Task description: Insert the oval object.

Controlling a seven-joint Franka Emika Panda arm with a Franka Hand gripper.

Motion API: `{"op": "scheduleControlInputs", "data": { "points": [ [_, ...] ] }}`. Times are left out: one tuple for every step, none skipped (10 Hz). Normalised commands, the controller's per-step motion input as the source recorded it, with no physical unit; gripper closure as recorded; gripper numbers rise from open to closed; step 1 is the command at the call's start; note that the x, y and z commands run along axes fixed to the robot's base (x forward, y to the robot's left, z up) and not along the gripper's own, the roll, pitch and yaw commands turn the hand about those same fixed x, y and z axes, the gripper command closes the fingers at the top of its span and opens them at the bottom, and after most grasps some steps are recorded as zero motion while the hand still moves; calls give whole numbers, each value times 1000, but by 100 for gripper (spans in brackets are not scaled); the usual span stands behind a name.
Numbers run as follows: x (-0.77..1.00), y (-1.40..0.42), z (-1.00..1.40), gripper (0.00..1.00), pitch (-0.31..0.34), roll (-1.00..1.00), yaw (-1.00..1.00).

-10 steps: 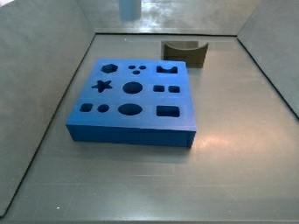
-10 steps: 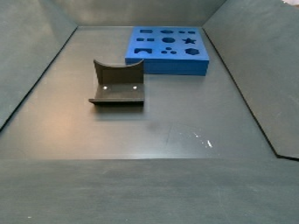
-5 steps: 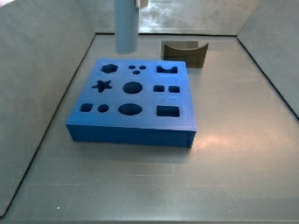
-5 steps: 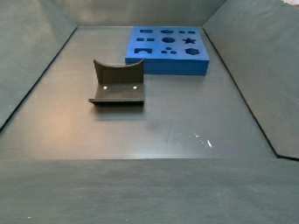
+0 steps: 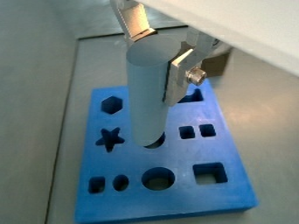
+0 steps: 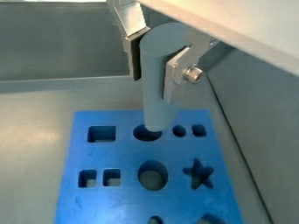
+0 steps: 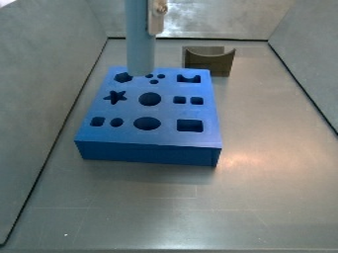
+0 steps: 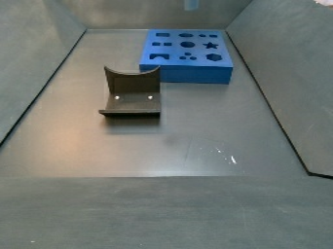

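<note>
The grey counter (image 8: 182,146) is walled by plain grey panels on its sides. On it lies the big blue block (image 7: 149,111), flat, its top cut with shaped holes: a star, rounds, squares, a hexagon. In a side view the brown curved block (image 8: 131,93) sits close to the blue one, its hollow facing up. The oval object (image 5: 149,92) is a long pale blue-grey peg standing upright, long axis vertical, lower end pointing down over a round hole in the blue block (image 6: 149,133); whether the tip has entered it I cannot tell. The pincer (image 5: 158,54) is above the block, its silver fingers (image 6: 177,73) clamped on the peg's upper part
</note>
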Motion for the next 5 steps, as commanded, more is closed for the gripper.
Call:
{"op": "scheduleControlInputs", "data": {
  "points": [
    [60,-211,-189,100,-43,256,-826],
    [17,-240,-226,100,0,37,-940],
    [0,-203,-300,100,-64,0,-966],
    [0,-183,-291,100,-66,0,-986],
    [0,-171,-280,100,-60,0,-989]
  ]
}}
